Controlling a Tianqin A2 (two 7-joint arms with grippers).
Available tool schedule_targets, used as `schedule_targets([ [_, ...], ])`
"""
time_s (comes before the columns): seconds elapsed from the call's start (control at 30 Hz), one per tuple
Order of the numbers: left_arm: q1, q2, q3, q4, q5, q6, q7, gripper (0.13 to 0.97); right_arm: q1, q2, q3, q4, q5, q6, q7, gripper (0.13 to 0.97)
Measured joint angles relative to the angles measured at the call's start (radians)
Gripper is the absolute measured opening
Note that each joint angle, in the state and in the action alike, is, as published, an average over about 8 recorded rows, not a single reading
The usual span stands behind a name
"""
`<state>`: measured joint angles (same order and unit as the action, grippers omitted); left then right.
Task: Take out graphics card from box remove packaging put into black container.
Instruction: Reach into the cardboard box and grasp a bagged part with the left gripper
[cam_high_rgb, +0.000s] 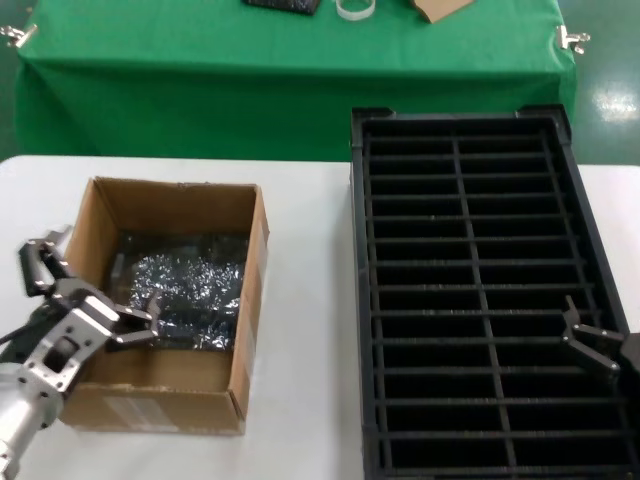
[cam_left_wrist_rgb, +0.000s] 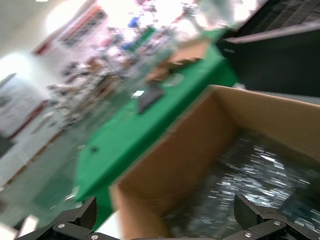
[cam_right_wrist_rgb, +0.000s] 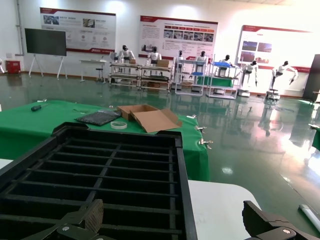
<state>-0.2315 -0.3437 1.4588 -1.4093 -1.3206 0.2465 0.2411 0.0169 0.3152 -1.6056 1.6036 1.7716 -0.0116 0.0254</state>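
The brown cardboard box (cam_high_rgb: 245, 300) stands open on the left of the white table. The shiny wrinkly packaging (cam_high_rgb: 190, 288) lies on its floor and also shows in the left wrist view (cam_left_wrist_rgb: 260, 170). The graphics card itself is hidden. My left gripper (cam_high_rgb: 95, 292) is open and straddles the box's left wall, one finger outside and one over the bag; in the left wrist view (cam_left_wrist_rgb: 165, 216) the wall runs between its fingers. The black container (cam_high_rgb: 470, 290) lies at the right with its slots bare. My right gripper (cam_high_rgb: 574, 328) is open and empty above the tray's right edge (cam_right_wrist_rgb: 182, 190).
A white label (cam_high_rgb: 130, 410) is on the box's near wall. Bare white table (cam_high_rgb: 310, 300) separates box and tray. Behind stands a green-clothed table (cam_high_rgb: 300, 70) with a dark flat item, a tape ring and a cardboard piece (cam_right_wrist_rgb: 150, 119).
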Motion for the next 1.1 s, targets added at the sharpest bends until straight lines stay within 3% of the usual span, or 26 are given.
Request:
schedule_targets([
  [0.23, -0.110, -0.033, 0.084, 0.115, 0.238, 0.119, -0.090, 0.966, 0.000, 0.000, 0.000, 0.000, 0.000, 0.000, 0.000, 0.966],
  [0.4, -0.186, -0.052, 0.152, 0.195, 0.313, 0.137, -0.080, 0.966, 0.000, 0.000, 0.000, 0.000, 0.000, 0.000, 0.000, 0.966],
  [0.7, -0.269, -0.076, 0.280, 0.292, 0.315, 0.059, 0.032, 0.966, 0.000, 0.000, 0.000, 0.000, 0.000, 0.000, 0.000, 0.966],
  [1.1, -0.341, -0.114, 0.412, 0.424, 0.225, -0.030, 0.159, 0.966, 0.000, 0.000, 0.000, 0.000, 0.000, 0.000, 0.000, 0.966],
])
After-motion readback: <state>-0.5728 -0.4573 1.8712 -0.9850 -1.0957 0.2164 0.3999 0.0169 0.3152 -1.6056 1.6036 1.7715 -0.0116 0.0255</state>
